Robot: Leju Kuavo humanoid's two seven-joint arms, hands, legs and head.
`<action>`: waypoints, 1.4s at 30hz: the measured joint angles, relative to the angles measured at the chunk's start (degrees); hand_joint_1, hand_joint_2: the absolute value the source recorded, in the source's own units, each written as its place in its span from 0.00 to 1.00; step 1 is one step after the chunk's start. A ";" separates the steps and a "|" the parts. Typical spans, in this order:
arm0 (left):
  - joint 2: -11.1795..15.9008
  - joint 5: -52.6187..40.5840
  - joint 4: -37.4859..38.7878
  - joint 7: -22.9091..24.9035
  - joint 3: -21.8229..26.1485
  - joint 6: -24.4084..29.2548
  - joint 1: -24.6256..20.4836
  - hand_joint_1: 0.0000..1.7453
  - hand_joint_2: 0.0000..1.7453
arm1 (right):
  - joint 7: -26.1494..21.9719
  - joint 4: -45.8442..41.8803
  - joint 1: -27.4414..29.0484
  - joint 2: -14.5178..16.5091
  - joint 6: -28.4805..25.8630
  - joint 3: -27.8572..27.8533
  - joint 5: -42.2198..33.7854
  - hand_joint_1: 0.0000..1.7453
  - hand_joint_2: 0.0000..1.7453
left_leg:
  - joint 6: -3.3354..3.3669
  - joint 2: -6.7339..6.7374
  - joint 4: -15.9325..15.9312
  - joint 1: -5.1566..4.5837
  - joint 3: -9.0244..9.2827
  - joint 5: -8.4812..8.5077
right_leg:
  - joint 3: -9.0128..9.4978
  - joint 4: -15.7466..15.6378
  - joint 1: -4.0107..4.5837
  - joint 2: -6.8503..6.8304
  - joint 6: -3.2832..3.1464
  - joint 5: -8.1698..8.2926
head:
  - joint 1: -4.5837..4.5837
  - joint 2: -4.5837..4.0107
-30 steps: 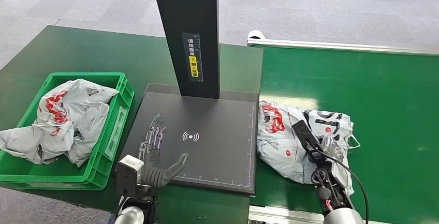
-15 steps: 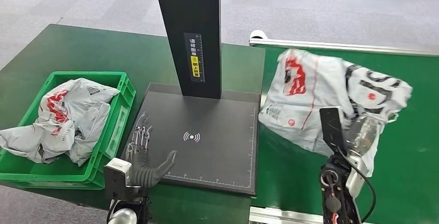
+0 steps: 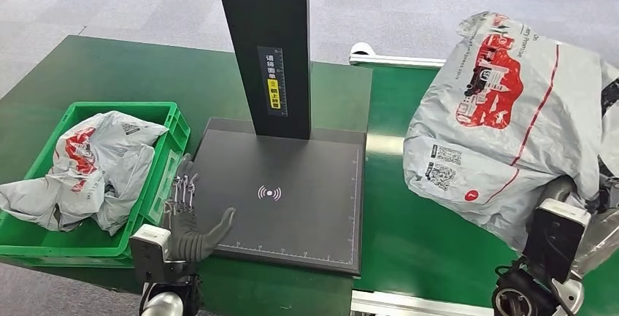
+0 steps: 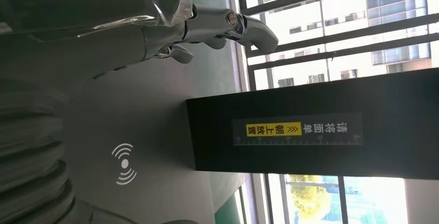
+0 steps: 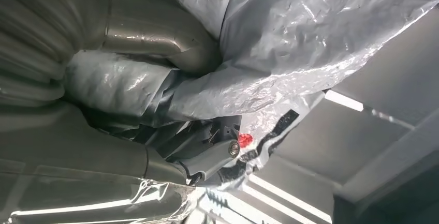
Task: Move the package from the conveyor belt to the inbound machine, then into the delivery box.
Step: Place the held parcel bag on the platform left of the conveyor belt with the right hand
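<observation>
left hand (image 3: pixel 191 225) fingers (image 4: pixel 243 25) spread, right hand (image 5: pixel 171 110) raised, fingers clenched

The package (image 3: pixel 511 112) in my right hand (image 5: pixel 155 105) is crinkled, glossy grey plastic film with red print. My left hand (image 3: pixel 191 222) has shiny metal fingers (image 4: pixel 228 25) under clear wrap, over the matt black scanner plate (image 3: pixel 292 185). Green belt (image 3: pixel 409 221) is smooth, slightly glossy; crate (image 3: pixel 157 206) hard plastic.

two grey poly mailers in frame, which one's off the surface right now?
The grey package on the right, with the red truck print: the right hand holds it up over the green conveyor belt. The other grey package lies crumpled in the green crate.
</observation>
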 joint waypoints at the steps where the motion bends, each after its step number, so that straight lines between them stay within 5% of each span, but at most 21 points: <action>1: -0.08 -0.14 -0.08 0.11 0.16 -0.12 -0.16 0.00 1.00 | -0.05 0.10 -0.39 0.11 3.72 0.29 -2.54 1.00 1.00 | 0.00 0.04 -0.01 0.00 -0.01 0.00 | 0.02 0.01 0.00 0.03 0.00 0.00 | 0.00 0.00; 5: -0.25 -0.61 -0.43 0.50 0.79 -0.38 -1.24 0.00 1.00 | 1.51 5.74 -4.72 0.31 20.45 4.65 -9.17 1.00 1.00 | -0.01 0.29 -0.03 0.01 0.06 0.02 | 0.03 0.01 0.02 0.27 -0.05 0.04 | 0.00 -0.01; 9: -0.25 -0.86 -0.44 1.09 1.07 -0.15 -2.80 0.00 1.00 | 3.18 17.12 -9.91 1.83 27.79 11.49 -9.60 1.00 1.00 | -0.03 0.24 -0.03 0.04 0.11 0.10 | 0.04 0.03 0.04 0.22 -0.06 0.05 | 0.00 0.00; 17: 0.02 -1.00 -0.57 1.30 2.31 1.77 -4.39 0.00 1.00 | 3.62 30.19 -13.34 4.47 30.18 21.65 -9.89 1.00 1.00 | -0.04 0.21 -0.02 0.05 -0.05 0.08 | -0.11 0.05 0.04 0.21 -0.05 0.03 | 0.00 -0.01; 27: 0.22 -1.03 -0.85 1.31 2.96 2.10 -4.43 0.00 1.00 | 3.65 32.49 -13.79 4.69 30.75 23.82 -10.37 1.00 1.00 | -0.03 0.19 -0.01 0.01 -0.08 0.07 | -0.14 0.03 0.02 0.21 -0.05 0.04 | 0.00 0.00; 31: 0.20 -1.05 -1.80 1.47 4.05 3.03 -4.35 0.00 1.00 | 3.59 34.49 -15.37 4.16 34.58 27.03 -9.48 0.00 1.00 | -0.04 0.20 -0.01 0.03 -0.05 0.08 | -0.14 0.03 0.04 0.22 -0.06 0.04 | 0.00 -0.01; 42: 0.15 -1.21 -3.76 1.84 5.48 2.98 -3.18 0.00 1.00 | -1.86 36.07 -16.52 2.54 33.13 31.05 -7.35 0.00 1.00 | -0.03 0.19 -0.01 0.02 -0.07 0.07 | -0.14 0.03 0.03 0.22 -0.06 0.04 | 0.00 0.00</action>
